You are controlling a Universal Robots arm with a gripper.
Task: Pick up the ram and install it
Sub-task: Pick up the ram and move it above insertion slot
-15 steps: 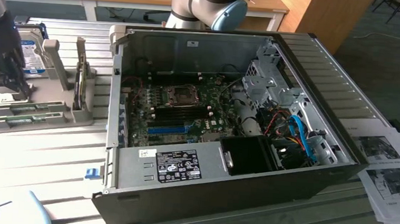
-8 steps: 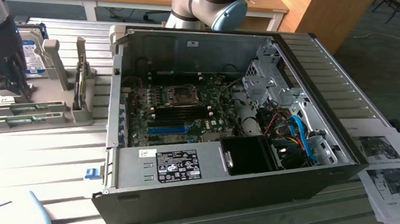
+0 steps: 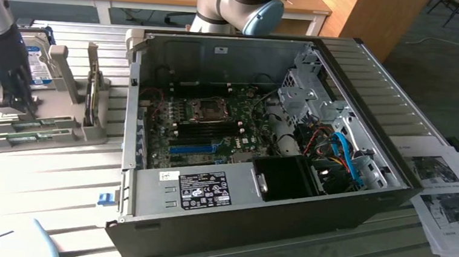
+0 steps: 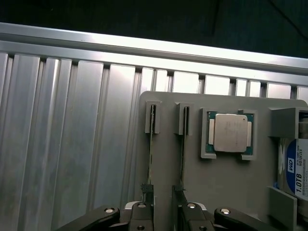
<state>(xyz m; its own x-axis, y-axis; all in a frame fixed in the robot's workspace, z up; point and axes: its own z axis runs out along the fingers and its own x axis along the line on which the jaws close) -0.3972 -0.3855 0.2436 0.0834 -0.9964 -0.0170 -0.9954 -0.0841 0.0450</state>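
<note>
Black fingers of the gripper [image 4: 162,207] stand a little apart and hold nothing, close above the grey holder [image 4: 231,192]. Two green sticks stand on edge in its slots: the ram [image 4: 183,149], beside the processor [image 4: 231,133], and a second stick [image 4: 151,154]. Both long axes run straight away from the wrist, parallel to the finger faces. Which stick lies between the jaws, I cannot tell.

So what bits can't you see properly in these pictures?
- ram sticks: the wrist view sees them edge-on, so chips and label are hidden.
- hard drive: cut off by the wrist view's edge.
- motherboard slots: too small in the exterior view to tell if they are empty.
- papers: print too small to read in the exterior view.
</note>
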